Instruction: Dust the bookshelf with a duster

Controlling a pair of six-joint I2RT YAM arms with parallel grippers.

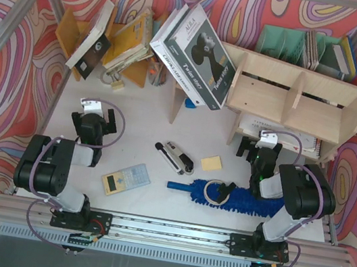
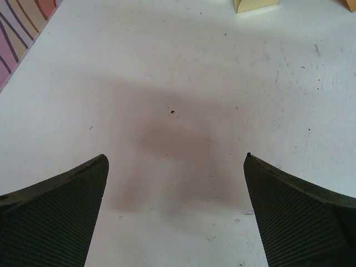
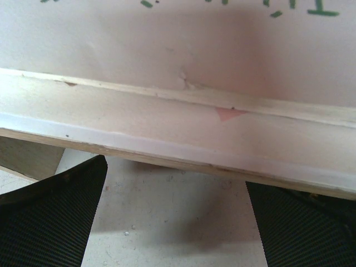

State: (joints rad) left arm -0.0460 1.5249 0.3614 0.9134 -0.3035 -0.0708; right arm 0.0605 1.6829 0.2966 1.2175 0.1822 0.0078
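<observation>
**Duster untouched on tabletop, both sets of jaws wide & empty**

L to R. Far left, an orange-brown book rack (image 1: 76, 31) sits against the wall w/ books leaning out of it. In front of it the left arm (image 1: 56, 168) reaches fwd. The left jaws are spread wide w/ nothing between them, low over bare tabletop (image 2: 178, 72); the wrist view shows mostly white surface and their shadow. Reads as a parked pose, not a reach. Next, toward the front edge: a calculator (image 1: 125, 179), then what looks like a stapler (image 1: 174, 158) and a yellow sticky pad (image 1: 211, 163), all loose and well apart from the shelf.

The duster (image 1: 246, 201) lies flat along the front edge, dark handle pointing left toward centre, fluffy end running under the right arm (image 1: 299, 191). A tape roll (image 1: 213, 192) sits on it about where handle meets brush, so a pick-up prob. has to take the handle end, clear of the roll. The right jaws are also released & empty, aimed at the bookshelf (image 1: 286, 103); the wrist view shows a pale board edge just ahead. The bookshelf stands back right, a big book (image 1: 194, 57) tipped against its left end, a green file holder (image 1: 282, 45) behind it.

Surface: white, matte, scuffed, small specks. Room: swirly red/pink/purple walls, metal frame around. By my read the task isn't begun; the grasp comes first.
</observation>
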